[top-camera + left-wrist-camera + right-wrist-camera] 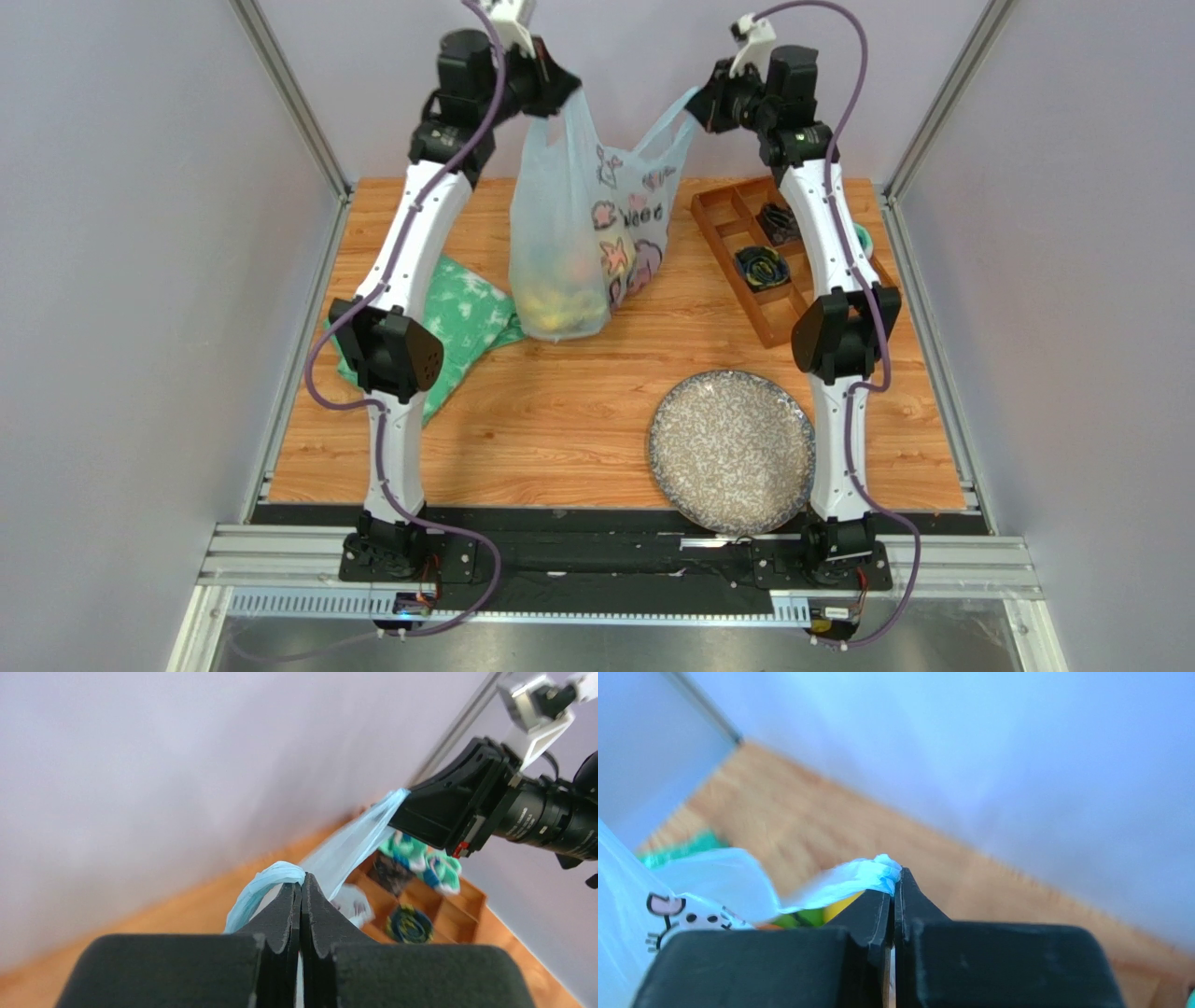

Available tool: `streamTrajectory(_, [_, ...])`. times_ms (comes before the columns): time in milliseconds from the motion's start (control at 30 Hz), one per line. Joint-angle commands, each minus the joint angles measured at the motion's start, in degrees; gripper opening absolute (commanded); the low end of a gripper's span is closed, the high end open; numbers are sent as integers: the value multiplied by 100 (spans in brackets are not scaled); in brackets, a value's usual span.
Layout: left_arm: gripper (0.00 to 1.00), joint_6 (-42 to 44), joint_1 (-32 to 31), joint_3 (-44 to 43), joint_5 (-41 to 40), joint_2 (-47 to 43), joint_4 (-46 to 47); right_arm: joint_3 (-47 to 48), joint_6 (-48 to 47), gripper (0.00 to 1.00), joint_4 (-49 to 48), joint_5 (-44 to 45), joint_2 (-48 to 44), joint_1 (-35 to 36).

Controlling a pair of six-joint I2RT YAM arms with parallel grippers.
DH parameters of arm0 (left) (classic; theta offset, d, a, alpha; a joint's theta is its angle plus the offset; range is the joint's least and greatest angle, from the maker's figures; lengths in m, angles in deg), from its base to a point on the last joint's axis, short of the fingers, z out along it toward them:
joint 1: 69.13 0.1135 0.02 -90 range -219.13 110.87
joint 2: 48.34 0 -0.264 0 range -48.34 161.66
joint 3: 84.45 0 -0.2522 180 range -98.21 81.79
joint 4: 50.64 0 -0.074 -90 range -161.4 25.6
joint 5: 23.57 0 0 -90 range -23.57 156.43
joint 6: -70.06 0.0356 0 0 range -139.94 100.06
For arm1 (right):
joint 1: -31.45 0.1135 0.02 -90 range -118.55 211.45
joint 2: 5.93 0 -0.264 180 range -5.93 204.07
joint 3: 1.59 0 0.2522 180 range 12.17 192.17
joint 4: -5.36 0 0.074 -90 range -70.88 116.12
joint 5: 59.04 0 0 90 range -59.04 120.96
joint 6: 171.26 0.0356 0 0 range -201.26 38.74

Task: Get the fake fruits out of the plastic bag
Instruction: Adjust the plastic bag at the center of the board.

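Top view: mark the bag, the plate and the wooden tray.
bag (568, 238), top view, on its pale body, left of the print.
plate (731, 451), top view, on its bare middle.
tray (730, 213), top view, on a bare far compartment.

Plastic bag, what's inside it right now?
Through the bag, yellow and green fruits show piled at its bottom. The cloudy, crinkled plastic blurs the rest, so how many there are and which kinds cannot be told.

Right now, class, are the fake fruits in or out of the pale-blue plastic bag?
In: the fake fruits show through the bottom of the hanging plastic bag.
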Motion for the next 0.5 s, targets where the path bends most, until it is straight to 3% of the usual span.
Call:
streamTrajectory(0, [0,1189,145,-1010,238,-514,453,464,805,0,-1474,559,-661,-47])
streamTrajectory(100, [0,1400,172,-862,730,-1022,-29,-98,569,0,-1299,402,-1371,-56])
streamTrajectory(167, [0,1610,172,-441,1237,-1418,-583,-1164,219,0,-1114,165,-1821,-65])
streamTrajectory(233, [0,1664,172,804,1582,-2252,-899,-2204,-37,0,-1088,137,-2705,-74])
streamTrajectory(267, [0,1629,163,1357,1897,-2595,-936,-3288,-265,0,-1088,120,-3068,-82])
streamTrajectory(300, [0,1577,163,2503,1996,-3260,-971,-3803,-363,0,-1070,76,-3367,-91])
streamTrajectory(367, [0,1349,146,3660,2093,-3940,-980,-4814,-651,0,-843,-133,-4299,-91])
streamTrajectory(400, [0,1296,128,4745,2076,-4561,-972,-5681,-880,0,-572,-152,-4572,-74])
streamTrajectory(467, [0,1208,84,5752,1902,-5109,-971,-6582,-987,0,-333,-135,-5317,-13])
